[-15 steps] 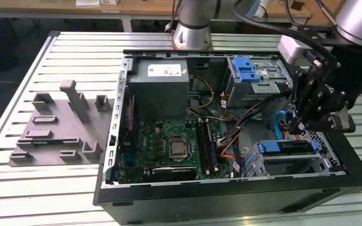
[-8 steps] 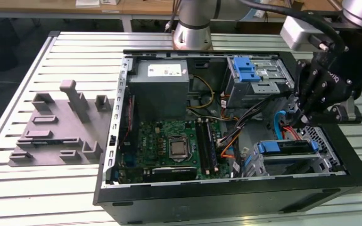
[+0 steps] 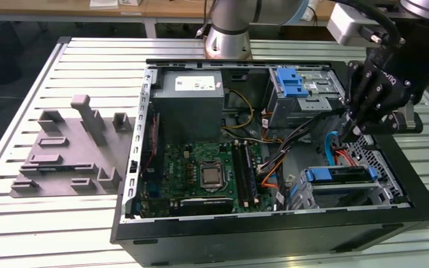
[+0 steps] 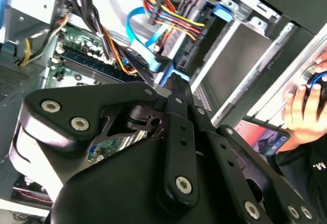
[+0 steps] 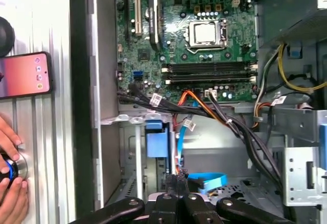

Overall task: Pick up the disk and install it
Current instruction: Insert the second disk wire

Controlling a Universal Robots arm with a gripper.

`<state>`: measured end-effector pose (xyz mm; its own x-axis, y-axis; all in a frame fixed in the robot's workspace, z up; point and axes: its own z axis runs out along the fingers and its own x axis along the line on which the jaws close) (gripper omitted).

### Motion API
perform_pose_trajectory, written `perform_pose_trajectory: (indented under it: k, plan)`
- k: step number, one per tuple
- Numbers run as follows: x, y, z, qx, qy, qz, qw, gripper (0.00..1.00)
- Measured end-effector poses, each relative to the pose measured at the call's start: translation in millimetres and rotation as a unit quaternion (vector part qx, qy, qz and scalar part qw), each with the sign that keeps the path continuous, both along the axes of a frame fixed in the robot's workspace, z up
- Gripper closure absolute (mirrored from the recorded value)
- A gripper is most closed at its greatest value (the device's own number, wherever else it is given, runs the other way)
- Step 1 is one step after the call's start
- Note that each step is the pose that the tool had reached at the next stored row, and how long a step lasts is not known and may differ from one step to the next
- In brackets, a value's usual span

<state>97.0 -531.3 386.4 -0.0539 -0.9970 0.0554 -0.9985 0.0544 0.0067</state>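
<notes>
The disk (image 3: 339,175) lies in the lower drive bay at the near right corner of the open computer case (image 3: 274,229); its blue carrier frame shows. In the first wrist view that blue frame (image 5: 156,141) sits in the metal bay just ahead of my fingers. My gripper (image 3: 354,133) hangs over the case at the exterior view's right, above and a little behind the disk, beside the blue and orange cables. Its fingers meet at the tips in both wrist views, so the gripper (image 5: 177,177) (image 4: 171,82) is shut with nothing between them.
A grey power supply box (image 3: 192,95) and the green motherboard (image 3: 207,170) occupy the case's left half. An upper drive cage with a blue latch (image 3: 295,82) stands at the back right. Cable bundles (image 3: 289,151) cross the middle. A grey fixture plate (image 3: 69,148) lies left of the case. A person's hand (image 5: 10,168) and a phone (image 5: 25,73) rest outside the case wall.
</notes>
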Motion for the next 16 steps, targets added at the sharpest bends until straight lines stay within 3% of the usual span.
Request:
perform_pose_trajectory:
  k: [7, 15, 16]
  plan:
    - [-0.2, 13.3, 0.0, -0.0002, 0.0, 0.0, 1.0, 0.89]
    - [-0.2, 16.9, -1.6, -0.0028, 0.0, 0.0, 1.0, 0.89]
    - [-0.2, 17.1, -1.9, -0.0027, 0.0, 0.0, 1.0, 0.83]
